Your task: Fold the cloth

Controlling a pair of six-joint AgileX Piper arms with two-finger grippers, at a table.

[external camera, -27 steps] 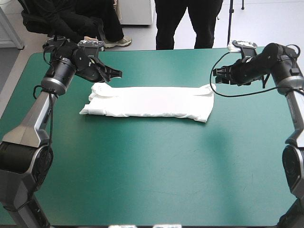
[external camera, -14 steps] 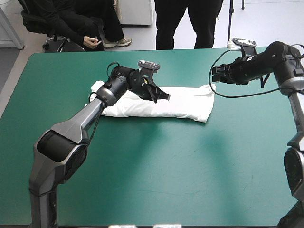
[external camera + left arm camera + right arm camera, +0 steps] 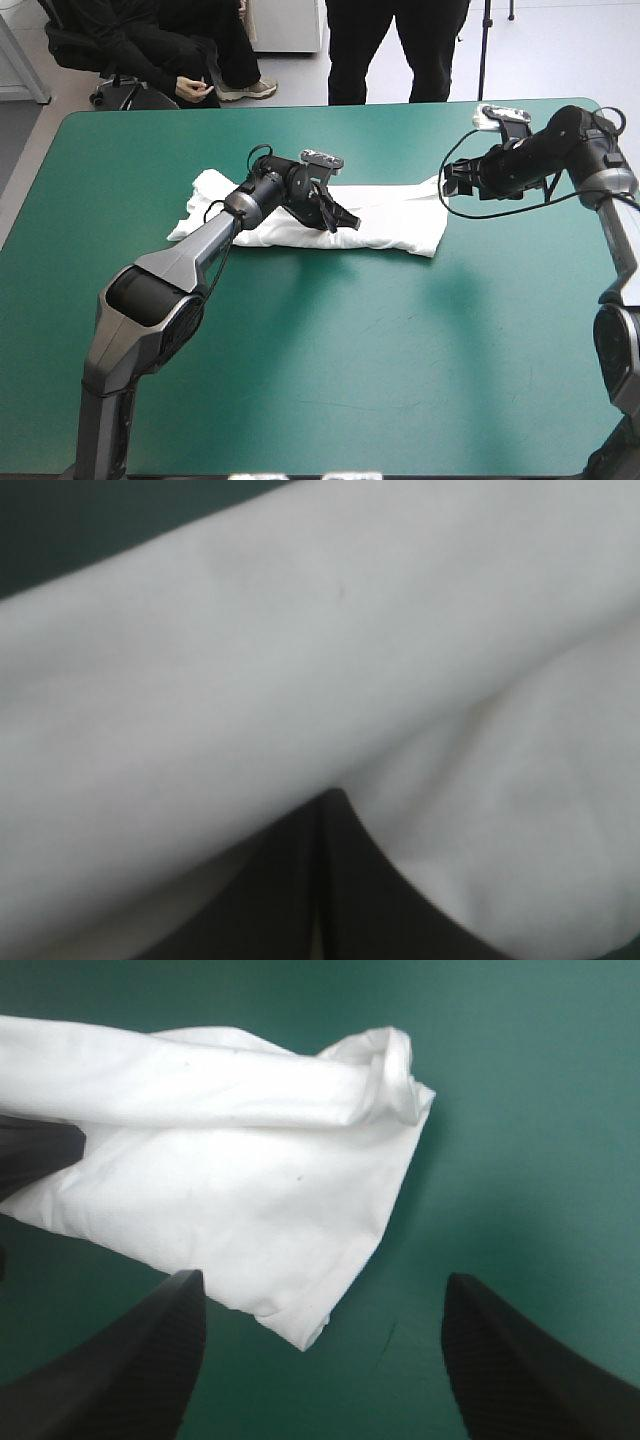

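The white T-shirt (image 3: 390, 220) lies folded into a long strip across the far half of the table. My left gripper (image 3: 343, 217) reaches over the strip's middle with its tips down at the fabric. In the left wrist view its black fingers (image 3: 322, 798) meet in one pointed arch, shut, and the T-shirt (image 3: 300, 660) fills most of the view ahead. My right gripper (image 3: 452, 184) hovers at the strip's right end. It (image 3: 322, 1285) is open, with the rolled corner of the T-shirt (image 3: 250, 1170) just ahead of its spread fingers.
A wide stretch of teal-green cover (image 3: 340, 370) runs from the T-shirt to the table's near edge. The table's far edge (image 3: 330, 106) lies a short way behind the strip. The left gripper shows as a dark shape (image 3: 30, 1155) on the cloth in the right wrist view.
My left arm swung from the strip's left end to over its middle and settled lower onto the fabric. My right gripper edged down toward the right end. The T-shirt stayed put.
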